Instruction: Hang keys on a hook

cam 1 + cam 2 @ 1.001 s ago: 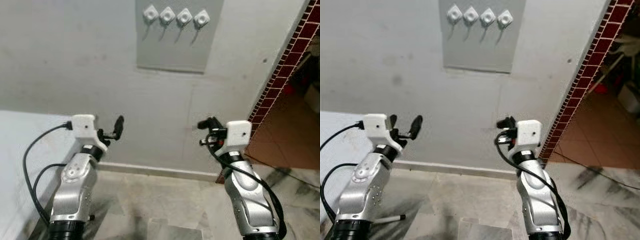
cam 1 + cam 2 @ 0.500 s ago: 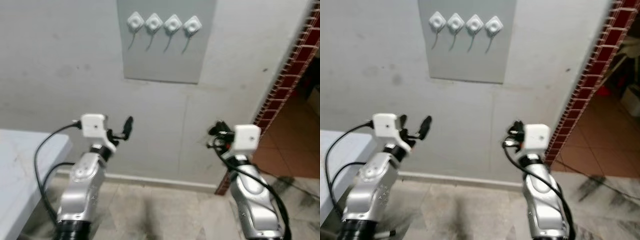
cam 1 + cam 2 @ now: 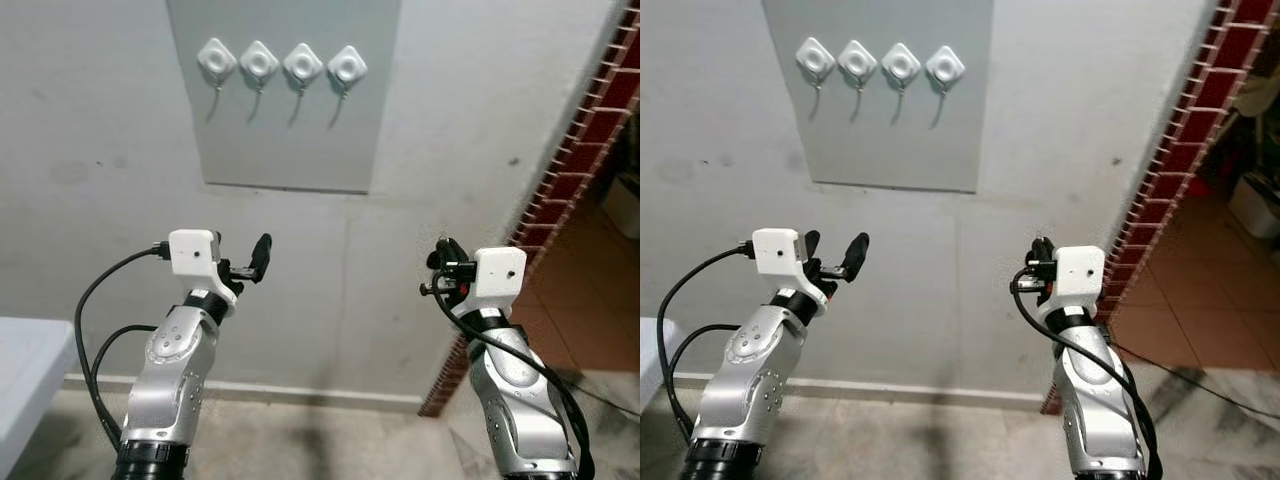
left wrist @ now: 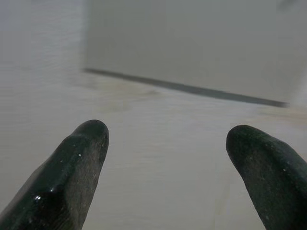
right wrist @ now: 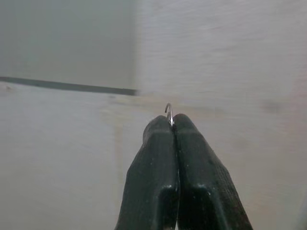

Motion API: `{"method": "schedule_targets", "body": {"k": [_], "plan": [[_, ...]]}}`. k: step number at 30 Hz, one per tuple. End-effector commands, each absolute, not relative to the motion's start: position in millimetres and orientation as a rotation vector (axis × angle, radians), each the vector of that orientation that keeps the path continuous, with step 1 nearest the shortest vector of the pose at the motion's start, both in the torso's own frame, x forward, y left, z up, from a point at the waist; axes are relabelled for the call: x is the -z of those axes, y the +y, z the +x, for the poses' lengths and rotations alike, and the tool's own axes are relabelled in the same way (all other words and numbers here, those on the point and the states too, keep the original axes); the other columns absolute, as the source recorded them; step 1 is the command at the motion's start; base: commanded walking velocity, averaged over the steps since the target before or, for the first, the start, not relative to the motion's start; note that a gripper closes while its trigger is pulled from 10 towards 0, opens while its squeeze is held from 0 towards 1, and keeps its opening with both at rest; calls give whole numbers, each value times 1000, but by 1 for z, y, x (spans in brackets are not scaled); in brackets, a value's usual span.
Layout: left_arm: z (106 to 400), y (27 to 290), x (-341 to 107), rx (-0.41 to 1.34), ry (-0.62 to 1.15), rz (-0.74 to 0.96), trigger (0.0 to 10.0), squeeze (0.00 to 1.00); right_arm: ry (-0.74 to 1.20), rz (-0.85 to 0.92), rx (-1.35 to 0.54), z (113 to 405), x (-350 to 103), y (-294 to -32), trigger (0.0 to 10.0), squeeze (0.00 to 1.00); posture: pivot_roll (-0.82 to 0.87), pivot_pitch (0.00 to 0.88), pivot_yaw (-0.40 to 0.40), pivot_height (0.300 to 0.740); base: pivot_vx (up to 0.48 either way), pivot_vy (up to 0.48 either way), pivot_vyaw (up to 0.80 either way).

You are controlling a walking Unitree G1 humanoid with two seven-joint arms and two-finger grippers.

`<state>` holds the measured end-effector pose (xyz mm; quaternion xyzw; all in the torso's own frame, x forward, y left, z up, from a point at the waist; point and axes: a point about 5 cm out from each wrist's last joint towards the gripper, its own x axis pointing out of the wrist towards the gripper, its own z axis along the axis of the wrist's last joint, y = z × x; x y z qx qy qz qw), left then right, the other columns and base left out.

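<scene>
We face a pale wall with a grey panel (image 3: 285,95) mounted on it, and we take that panel as our landmark. Across its upper part runs a row of four white hooks (image 3: 282,63), each a diamond-shaped pad with a thin wire hook hanging from it; all four are bare.

Our left gripper (image 3: 250,265) is raised below the panel's lower edge, under its left half, with its two black fingers (image 4: 72,172) spread wide and nothing between them. In the left wrist view the panel's lower edge runs across the wall beyond the fingertips.

Our right gripper (image 5: 171,125) is raised below and to the right of the panel, past its right edge. Its fingers are pressed together, and a thin curved bit of metal wire, the key ring (image 5: 169,113), pokes out between the tips. We cannot make out the keys themselves.

To the right of the panel, a red brick edge (image 3: 580,160) borders a doorway.
</scene>
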<state>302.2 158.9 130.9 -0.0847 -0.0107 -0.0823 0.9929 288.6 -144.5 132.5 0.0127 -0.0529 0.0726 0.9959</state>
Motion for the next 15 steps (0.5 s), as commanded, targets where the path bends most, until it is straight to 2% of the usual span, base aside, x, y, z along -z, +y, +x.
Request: {"method": "schedule_targets", "body": {"k": [1, 11, 15], "plan": [[304, 154, -138, 179, -45, -161, 10000, 0, -123, 15, -132, 289, -138, -150, 10000, 0, 33, 22, -18, 740, 424, 0, 0], [305, 153, -137, 143, -29, -222, 10000, 0, -111, 9, -135, 289, -136, -151, 10000, 0, 31, 23, -21, 740, 399, 0, 0], [306, 149, -139, 152, -39, -233, 10000, 0, -94, 10, -168, 290, -135, -149, 10000, 0, 32, 18, -26, 740, 0, 0, 0]]}}
